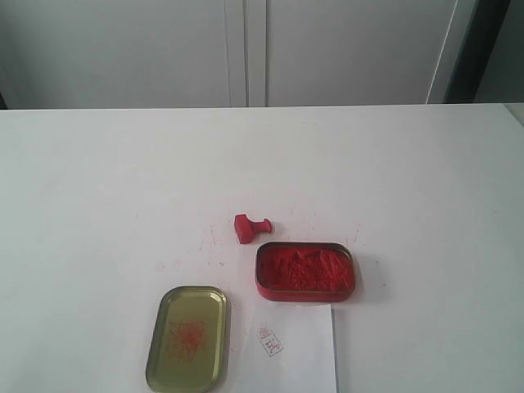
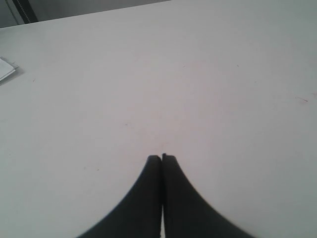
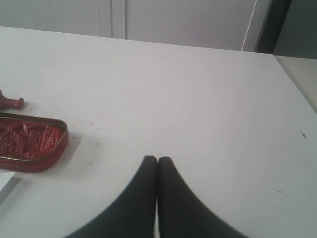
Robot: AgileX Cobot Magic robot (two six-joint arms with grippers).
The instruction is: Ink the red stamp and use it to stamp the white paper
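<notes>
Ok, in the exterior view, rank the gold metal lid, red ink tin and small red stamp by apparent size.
1. Gold metal lid: largest, partly because it lies nearer the camera.
2. Red rounded ink tin: next.
3. Small red knobbed stamp: clearly smallest.

The stamp (image 1: 250, 228) is solid red, a shade darker than the paste. The tin (image 1: 303, 293) has deep red walls and a thin brassy rim. The paste (image 1: 304, 268) inside it is bright orange-red, mottled with darker lumps. The lid (image 1: 184, 303) is dull gold with a scribble of orange-red smears at its middle. The paper (image 1: 307, 364) is white, barely different from the white table (image 1: 106, 188), and carries a small imprint (image 1: 270, 341) with a red oblong outline. The red marks within it may be characters but are too small to read. Faint reddish flecks dot the table near the stamp. The cabinets (image 1: 123, 49) are pale grey. The left gripper (image 2: 162, 157) and right gripper (image 3: 157, 159) are matt black.
</notes>
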